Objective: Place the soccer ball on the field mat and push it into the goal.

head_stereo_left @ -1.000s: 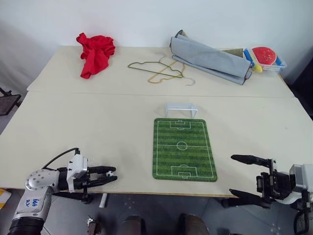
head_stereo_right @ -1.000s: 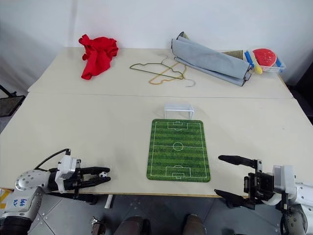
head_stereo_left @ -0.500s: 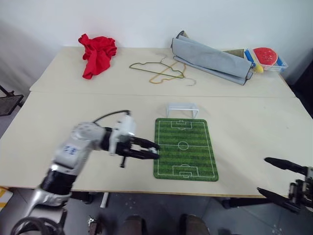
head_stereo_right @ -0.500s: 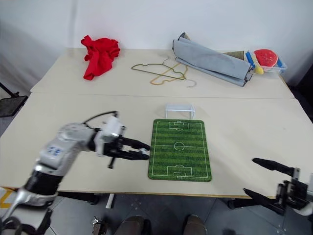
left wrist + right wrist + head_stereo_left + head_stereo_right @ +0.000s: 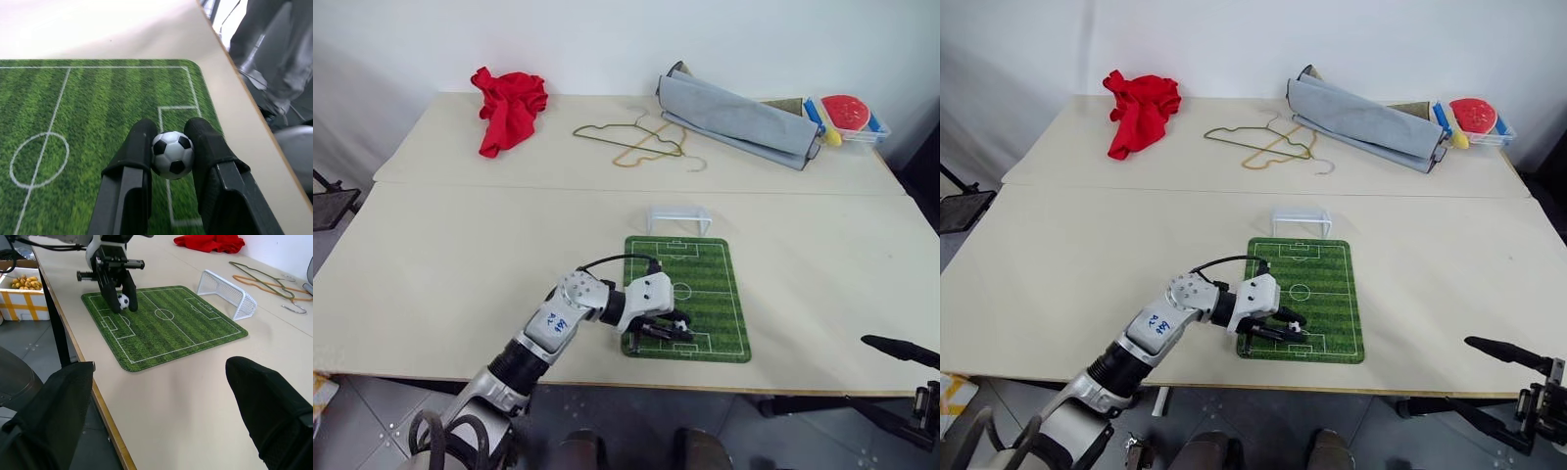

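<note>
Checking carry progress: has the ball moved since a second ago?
Yes. The ball, in the left gripper, went rightward from the table's near left onto the mat.

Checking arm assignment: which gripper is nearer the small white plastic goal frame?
Left. The left gripper, holding the soccer ball, is over the near end of the green field mat below the goal; the right gripper hangs off the table's near right edge.

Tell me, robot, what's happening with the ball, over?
Left pincer shut on soccer ball, over field mat, near penalty box. Right pincer open, off the table edge. Path to goal clear.
</note>
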Controlling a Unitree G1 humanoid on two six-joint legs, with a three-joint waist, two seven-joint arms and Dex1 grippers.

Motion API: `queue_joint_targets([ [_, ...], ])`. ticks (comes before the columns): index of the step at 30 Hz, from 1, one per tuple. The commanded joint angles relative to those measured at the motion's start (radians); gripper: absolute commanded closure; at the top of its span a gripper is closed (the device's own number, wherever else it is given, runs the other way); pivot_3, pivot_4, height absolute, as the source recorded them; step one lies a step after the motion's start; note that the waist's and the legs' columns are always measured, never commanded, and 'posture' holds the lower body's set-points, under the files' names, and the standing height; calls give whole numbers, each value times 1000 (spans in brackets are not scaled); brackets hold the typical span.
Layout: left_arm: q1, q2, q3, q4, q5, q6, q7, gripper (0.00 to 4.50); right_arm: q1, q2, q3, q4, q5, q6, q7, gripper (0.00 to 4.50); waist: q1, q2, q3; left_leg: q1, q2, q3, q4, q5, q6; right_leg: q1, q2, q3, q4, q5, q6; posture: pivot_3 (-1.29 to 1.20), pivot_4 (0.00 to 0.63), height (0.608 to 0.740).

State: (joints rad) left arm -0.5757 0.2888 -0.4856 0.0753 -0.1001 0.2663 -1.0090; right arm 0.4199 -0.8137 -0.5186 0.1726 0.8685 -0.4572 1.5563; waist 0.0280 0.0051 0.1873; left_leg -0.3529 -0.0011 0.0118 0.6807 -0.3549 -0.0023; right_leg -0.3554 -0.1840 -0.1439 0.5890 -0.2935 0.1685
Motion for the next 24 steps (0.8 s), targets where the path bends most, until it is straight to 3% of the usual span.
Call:
queue_joint_targets([
  [1, 25, -16, -19, -42, -1, -2, -7, 3641, 9, 22, -16, -28, 12, -6, 58, 0, 0, 0, 0, 0, 0, 0, 0, 0, 0, 0, 0, 0, 0, 0, 0, 0, 150, 740],
  [24, 49, -64, -28, -16, 69, -43, 83, 3641, -4, 102, -18, -207, -62, 114, -3, 0, 3, 1, -1, 0, 0, 0, 1, 0, 0, 0, 0, 0, 0, 0, 0, 0, 150, 740],
])
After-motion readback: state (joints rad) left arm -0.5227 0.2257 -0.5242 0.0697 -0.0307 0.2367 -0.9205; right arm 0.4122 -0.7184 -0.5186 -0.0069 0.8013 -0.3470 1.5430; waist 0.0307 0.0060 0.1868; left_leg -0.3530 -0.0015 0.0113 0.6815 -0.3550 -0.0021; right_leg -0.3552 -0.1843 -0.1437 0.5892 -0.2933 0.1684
